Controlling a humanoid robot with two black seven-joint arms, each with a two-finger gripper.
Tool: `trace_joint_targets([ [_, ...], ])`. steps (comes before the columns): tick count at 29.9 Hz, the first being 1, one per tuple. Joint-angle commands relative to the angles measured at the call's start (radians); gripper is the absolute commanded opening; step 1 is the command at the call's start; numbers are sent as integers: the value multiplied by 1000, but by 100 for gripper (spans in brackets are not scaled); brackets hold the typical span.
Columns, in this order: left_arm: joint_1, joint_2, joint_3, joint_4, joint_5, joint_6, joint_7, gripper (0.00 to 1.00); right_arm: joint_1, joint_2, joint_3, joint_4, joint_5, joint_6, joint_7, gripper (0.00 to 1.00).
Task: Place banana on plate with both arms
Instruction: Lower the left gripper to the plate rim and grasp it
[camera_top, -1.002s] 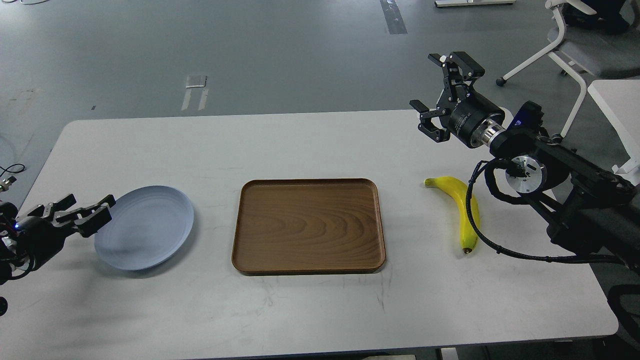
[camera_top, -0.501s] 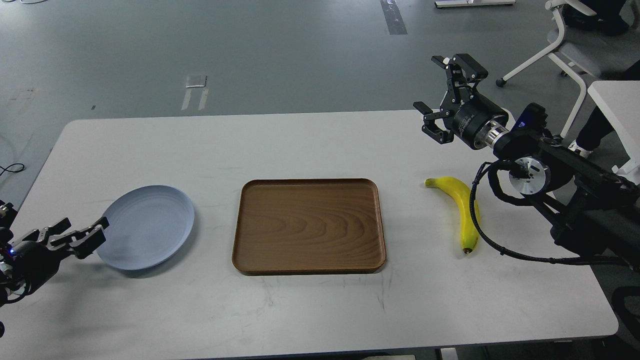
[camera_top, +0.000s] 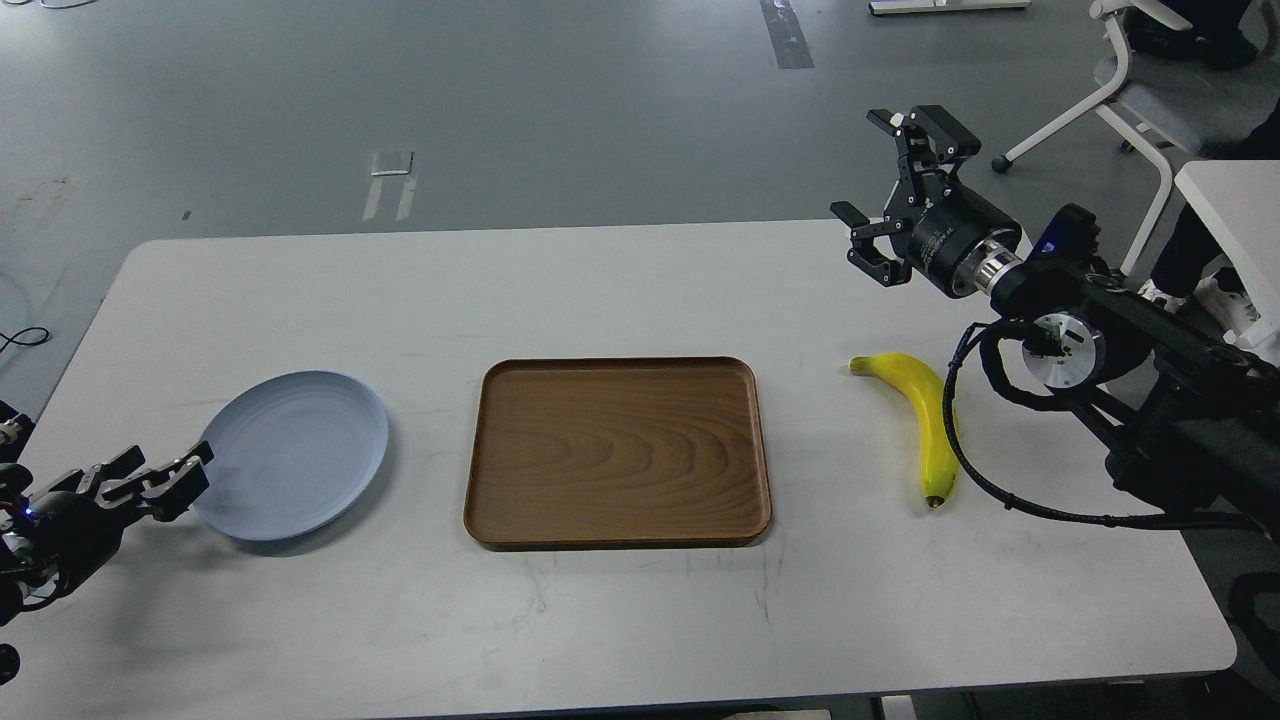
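Observation:
The yellow banana (camera_top: 922, 415) lies on the white table (camera_top: 640, 290) at the right, stem end pointing to the far left, dark tip toward me. The pale blue-grey plate (camera_top: 295, 450) lies at the left and holds nothing. My right gripper (camera_top: 892, 190) is open and empty, raised above the table's far right edge, beyond the banana and apart from it. Its black cable loops over the banana's right side. My left gripper (camera_top: 150, 478) is low at the plate's left rim, its two fingers apart and empty.
A rectangular brown wooden tray (camera_top: 617, 450) lies between the plate and the banana and holds nothing. A white office chair (camera_top: 1150, 90) and the corner of another white table (camera_top: 1235, 210) stand past the right edge. Grey floor lies beyond the far edge.
My left gripper has drawn back to the left and down. My right gripper has shifted slightly to the right. The banana, plate and tray have not moved.

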Motion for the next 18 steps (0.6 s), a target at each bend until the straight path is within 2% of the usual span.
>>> trace_joint_targets([
  [1, 1, -12, 0, 0, 0, 0, 0, 67, 0, -3, -1, 0, 0, 2, 0, 100],
  [4, -1, -13, 0, 0, 0, -2, 0, 58, 0, -3, -1, 0, 0, 0, 0, 100],
  [5, -1, -13, 0, 0, 0, -3, -2, 52, 0, -4, -1, 0, 0, 0, 0, 100],
  [6, -1, -13, 0, 0, -1, -11, -7, 42, 0, -4, -1, 0, 0, -3, 0, 100],
  [9, -1, -18, -2, 0, -1, -21, -19, 36, 0, -4, -1, 0, 0, -12, 0, 100],
  [12, -1, -21, 0, 7, -1, -26, -19, 35, 0, -4, -1, 0, 0, -12, 0, 100],
  [17, -1, -33, 0, 33, -1, -26, -19, 16, -2, -4, -1, 0, 0, -14, 0, 100],
  [18, -1, -33, 0, 43, -1, -26, -19, 8, -6, -4, -1, 0, 0, -14, 0, 100],
])
